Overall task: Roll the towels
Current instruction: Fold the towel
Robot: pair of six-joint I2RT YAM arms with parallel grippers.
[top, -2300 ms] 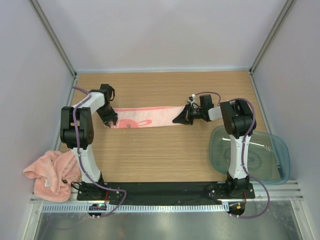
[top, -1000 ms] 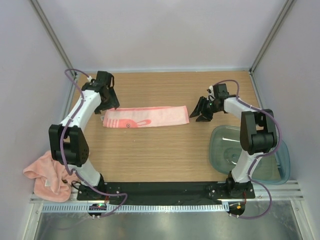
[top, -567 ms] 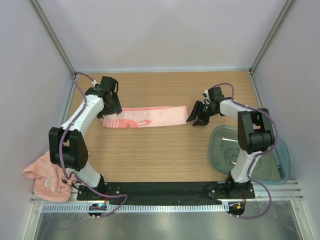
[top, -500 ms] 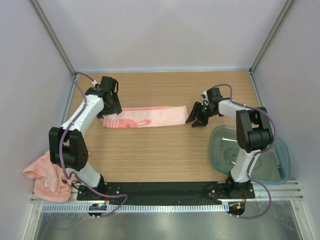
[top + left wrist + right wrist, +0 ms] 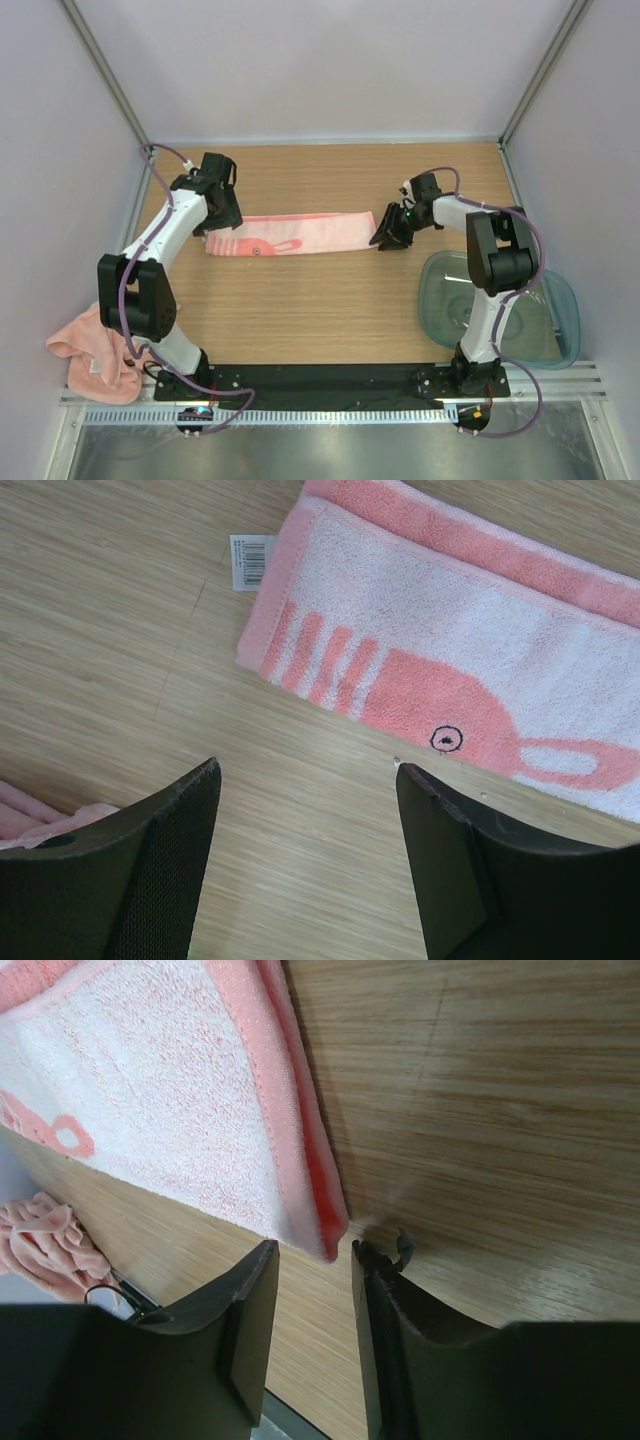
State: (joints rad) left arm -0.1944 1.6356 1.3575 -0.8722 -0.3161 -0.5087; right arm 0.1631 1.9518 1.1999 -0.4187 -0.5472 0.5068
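Observation:
One salmon-pink towel (image 5: 292, 233) lies folded into a long flat strip across the table. Its white label (image 5: 250, 560) sticks out at the left end. My left gripper (image 5: 212, 220) hovers open just off that left end, over bare wood, with nothing between its fingers (image 5: 170, 860). My right gripper (image 5: 384, 235) is at the strip's right end, jaws open but narrow. The towel's near corner (image 5: 328, 1228) sits at the mouth of the gap (image 5: 315, 1252), not pinched. The second towel (image 5: 95, 345) lies crumpled at the near left table edge.
A translucent grey-green tub (image 5: 540, 320) sits at the near right, beside the right arm's base. Grey walls enclose the table on three sides. A black rail (image 5: 320, 380) runs along the near edge.
My right gripper has shifted slightly right at the strip's right end and its jaws have opened partway. The left gripper rose above the left end and opened wider. The towel has not moved.

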